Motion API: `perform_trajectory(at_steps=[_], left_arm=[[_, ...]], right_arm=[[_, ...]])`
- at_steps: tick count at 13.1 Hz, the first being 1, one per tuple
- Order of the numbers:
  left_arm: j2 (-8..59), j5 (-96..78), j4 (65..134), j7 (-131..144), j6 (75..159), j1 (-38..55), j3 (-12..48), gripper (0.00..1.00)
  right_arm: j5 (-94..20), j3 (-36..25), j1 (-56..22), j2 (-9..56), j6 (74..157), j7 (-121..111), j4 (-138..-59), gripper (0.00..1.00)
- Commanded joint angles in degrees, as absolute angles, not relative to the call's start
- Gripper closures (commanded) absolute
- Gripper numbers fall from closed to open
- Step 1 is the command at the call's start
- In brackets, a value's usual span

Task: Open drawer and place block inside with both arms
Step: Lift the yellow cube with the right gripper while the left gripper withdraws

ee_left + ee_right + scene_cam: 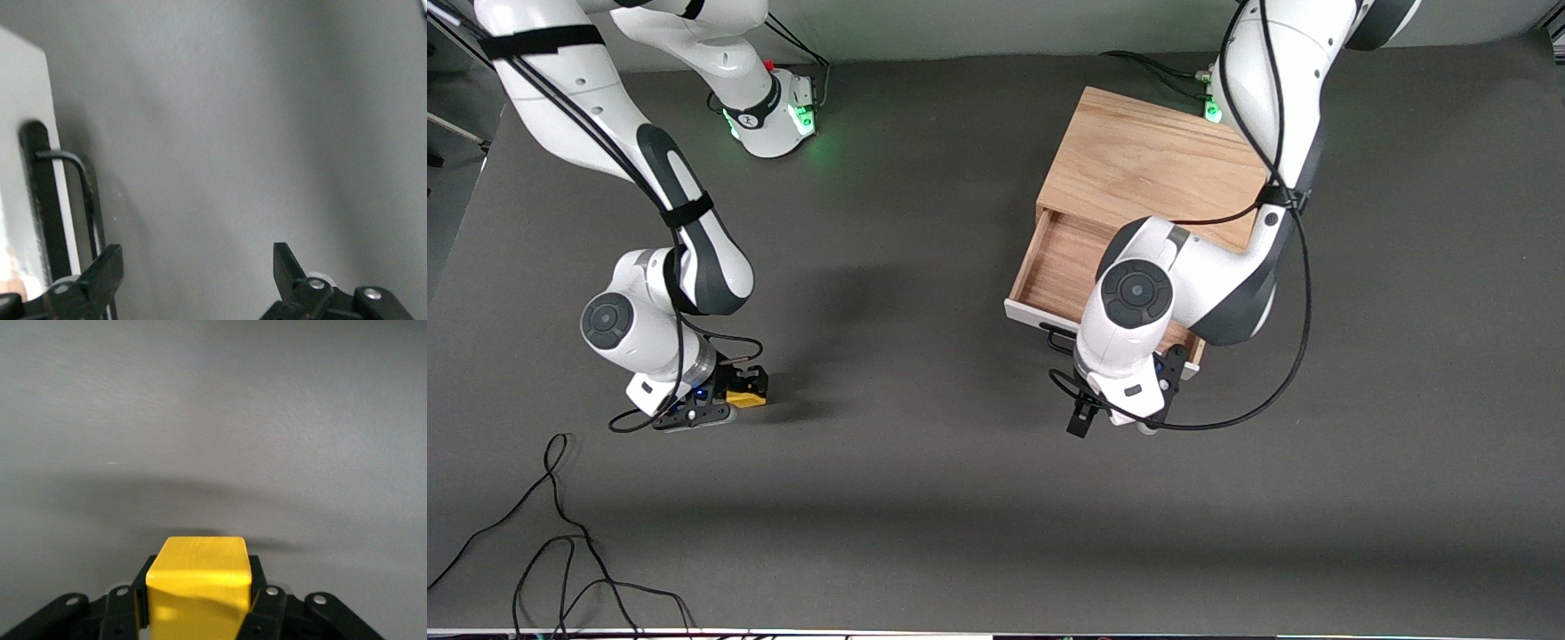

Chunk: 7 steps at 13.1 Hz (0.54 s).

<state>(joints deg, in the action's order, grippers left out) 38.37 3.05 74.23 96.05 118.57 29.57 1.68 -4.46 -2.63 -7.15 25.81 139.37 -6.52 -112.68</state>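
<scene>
The light oak box [1147,164] stands near the left arm's base. Its drawer [1054,267] is pulled out toward the front camera, showing the white front panel [1024,313] and black wire handle [1056,339]. My left gripper [1128,393] is open and empty, in front of the drawer. In the left wrist view it [197,270] is beside the handle [87,193] and front panel [27,100]. My right gripper [729,400] is shut on the yellow block [745,399], low over the table toward the right arm's end. The right wrist view shows the block [199,577] between the fingers.
Loose black cables [560,551] lie on the table near the front camera at the right arm's end. The left arm's wrist hangs over part of the open drawer. Dark grey tabletop [907,356] lies between the block and the drawer.
</scene>
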Motion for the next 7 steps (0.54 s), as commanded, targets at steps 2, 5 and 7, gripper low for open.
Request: perform_trajectory(at_steps=[2,5,7], left_arm=[[28.1,2.0,74.3,81.4,105.1,23.8,1.9,0.00],[21.8,0.8,74.8,63.6,95.1,18.7,1.7,0.00],[18.9,-0.2,75.1,52.2,89.7,14.3,1.7,0.00]], right_arm=[[-5.6,-3.0,-9.4,21.9,116.3,-3.2,-98.6,0.92],[-5.4,-3.0,-13.8,22.6,98.1,6.2,-82.1,0.92],[-5.6,-2.9,-18.6,22.7,92.3,15.9,-75.8,0.92]])
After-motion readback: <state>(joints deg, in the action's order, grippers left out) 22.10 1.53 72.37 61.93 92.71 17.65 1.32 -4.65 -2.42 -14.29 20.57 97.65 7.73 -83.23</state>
